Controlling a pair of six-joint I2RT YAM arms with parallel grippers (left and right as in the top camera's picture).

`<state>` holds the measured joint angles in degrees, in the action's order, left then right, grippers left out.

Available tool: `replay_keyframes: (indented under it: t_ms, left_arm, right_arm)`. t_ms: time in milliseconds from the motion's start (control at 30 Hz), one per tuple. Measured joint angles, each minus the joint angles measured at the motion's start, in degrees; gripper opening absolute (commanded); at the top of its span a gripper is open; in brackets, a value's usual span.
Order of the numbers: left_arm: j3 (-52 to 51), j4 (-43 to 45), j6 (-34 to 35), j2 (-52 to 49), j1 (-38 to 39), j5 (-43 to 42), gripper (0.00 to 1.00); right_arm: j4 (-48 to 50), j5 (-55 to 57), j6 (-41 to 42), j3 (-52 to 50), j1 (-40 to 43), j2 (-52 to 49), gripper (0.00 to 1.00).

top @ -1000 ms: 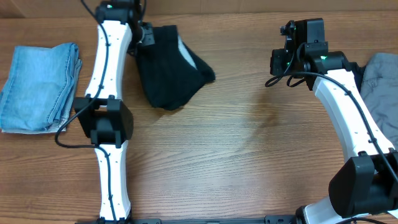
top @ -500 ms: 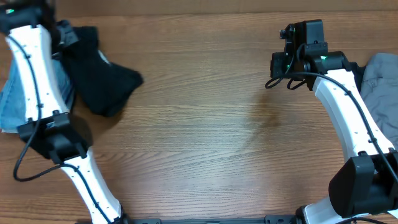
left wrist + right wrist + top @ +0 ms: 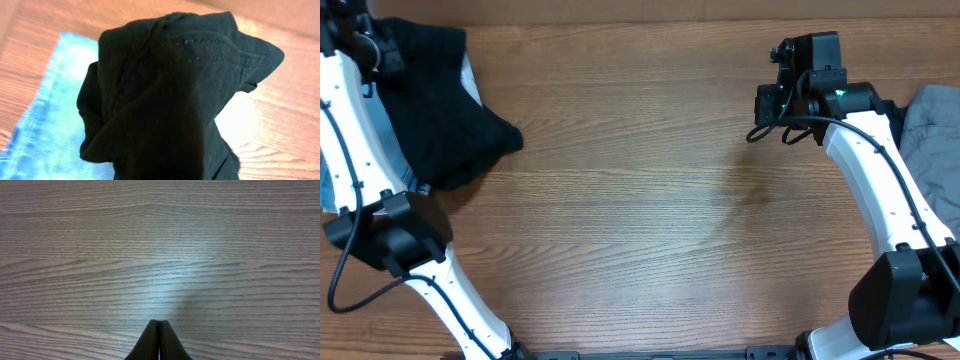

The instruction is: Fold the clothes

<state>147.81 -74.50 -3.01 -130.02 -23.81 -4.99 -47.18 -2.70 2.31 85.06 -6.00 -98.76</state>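
2 arms: both stood over the wooden table (image 3: 650, 200), 1 at each side of it.
Left gripper (image 3: 375, 48): clamped on cloth. In the left wrist view the fabric gathered up into it and hid both fingers.
Black garment (image 3: 165, 90): bunched in the left gripper's hold. It fell away below the gripper in thick folds, with a line of stitching showing on its far side. In the overhead view its loose end spread from the gripper toward the middle of the table.
Folded blue jeans (image 3: 50, 115): flat on the wood, directly beneath the left gripper and under the black garment, which covered much of them. Only 1 pale blue side stayed clear in the wrist view. Whether the black cloth rested its weight on them could not be told.
Right gripper (image 3: 158, 324): fingers pressed together with no gap, nothing between them. It hung above bare wood grain, which filled its whole view.
Grey garment (image 3: 932, 130): well apart from the right gripper, out on its right, crumpled at the table's edge. The right arm crossed in front of part of it.
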Motion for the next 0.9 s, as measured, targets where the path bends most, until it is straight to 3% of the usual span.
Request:
replay_keyframes:
  t_ms: [200,567,633,667,733,767,900]
  left_arm:
    - [0.0,0.7,-2.9,5.0,-1.2,-3.4,0.04]
    - [-0.6,0.6,6.1,5.2,-7.7,3.0,0.05]
    - [-2.0,0.8,6.5,5.2,-8.5,4.4,0.11]
    - [-3.5,1.1,6.8,5.2,-8.9,5.1,0.33]
    - [-6.6,1.9,7.3,5.0,-9.5,6.8,0.42]
    - [-8.3,2.6,7.5,5.0,-9.7,7.3,0.46]
    - [-14.4,4.1,8.5,4.6,-12.1,10.6,0.45]
  right_arm:
    - [0.0,0.0,0.0,0.0,0.0,0.0,0.04]
    - [-1.4,0.0,0.0,0.0,0.0,0.0,0.04]
    - [-1.7,0.0,0.0,0.0,0.0,0.0,0.04]
    - [-1.7,0.0,0.0,0.0,0.0,0.0,0.04]
    - [-1.7,0.0,0.0,0.0,0.0,0.0,0.04]
    - [-1.7,0.0,0.0,0.0,0.0,0.0,0.04]
    - [-1.7,0.0,0.0,0.0,0.0,0.0,0.04]
